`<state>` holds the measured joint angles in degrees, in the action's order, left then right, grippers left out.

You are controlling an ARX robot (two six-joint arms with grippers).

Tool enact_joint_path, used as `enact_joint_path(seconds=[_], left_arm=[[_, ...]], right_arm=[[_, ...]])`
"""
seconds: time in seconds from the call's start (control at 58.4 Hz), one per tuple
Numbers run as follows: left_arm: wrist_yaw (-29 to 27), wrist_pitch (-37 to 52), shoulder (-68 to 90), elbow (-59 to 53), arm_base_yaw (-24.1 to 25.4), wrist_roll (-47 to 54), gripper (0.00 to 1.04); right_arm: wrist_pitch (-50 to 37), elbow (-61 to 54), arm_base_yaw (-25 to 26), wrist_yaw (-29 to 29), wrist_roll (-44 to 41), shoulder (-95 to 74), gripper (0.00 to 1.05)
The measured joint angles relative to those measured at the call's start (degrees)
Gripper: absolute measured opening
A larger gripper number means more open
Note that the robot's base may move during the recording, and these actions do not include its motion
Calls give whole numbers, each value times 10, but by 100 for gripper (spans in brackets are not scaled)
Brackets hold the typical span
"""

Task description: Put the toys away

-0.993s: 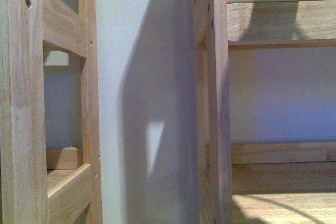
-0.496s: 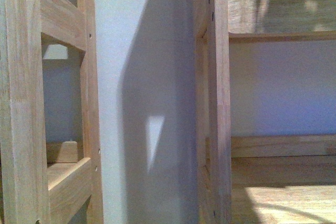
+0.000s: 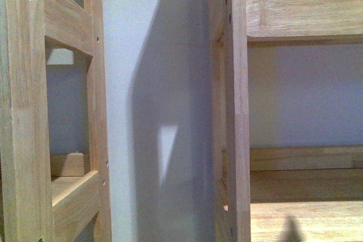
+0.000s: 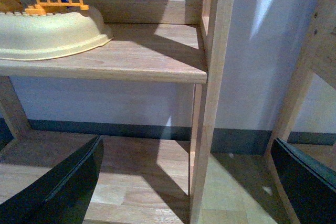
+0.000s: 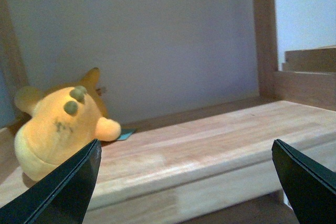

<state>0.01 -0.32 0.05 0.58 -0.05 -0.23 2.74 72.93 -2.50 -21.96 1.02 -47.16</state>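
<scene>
Risk now lies with the plush toy [image 5: 63, 127], which lies on the wooden shelf [image 5: 220, 145] close to the near edge. If you pull your right gripper [image 5: 184, 182] away carelessly, a finger could catch it and drag it off. That gripper is spread wide, holding nothing, apparently just clear of the toy. Your left gripper [image 4: 189, 182] is also wide and empty, low by the other shelf with the cream tray [image 4: 52, 35].
</scene>
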Motion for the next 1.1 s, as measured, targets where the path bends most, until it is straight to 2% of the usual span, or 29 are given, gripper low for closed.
enact_joint_path(seconds=[0.068,0.171,0.291,0.411,0.531,0.77,0.959,0.976,1.01,1.044,1.096], left_arm=[[0,0,0,0,0,0,98],[0,0,0,0,0,0,98],[0,0,0,0,0,0,98],[0,0,0,0,0,0,98],[0,0,0,0,0,0,98],[0,0,0,0,0,0,98],[0,0,0,0,0,0,98],[0,0,0,0,0,0,98],[0,0,0,0,0,0,98],[0,0,0,0,0,0,98],[0,0,0,0,0,0,98]], right_arm=[[1,-58,16,3,10,53,98],[-36,-157,11,-18,11,128,98],[-78,-305,-52,-65,27,202,98],[-76,-413,-116,-106,37,249,98],[-81,-496,-134,-109,45,290,98],[-76,-595,-127,-115,55,346,98],[-75,-603,-126,-114,55,349,98],[-73,-602,-123,-110,55,350,98],[-48,-598,-99,-39,44,355,94],[-14,-596,-51,50,28,362,87],[-1,-600,-11,127,18,369,80]])
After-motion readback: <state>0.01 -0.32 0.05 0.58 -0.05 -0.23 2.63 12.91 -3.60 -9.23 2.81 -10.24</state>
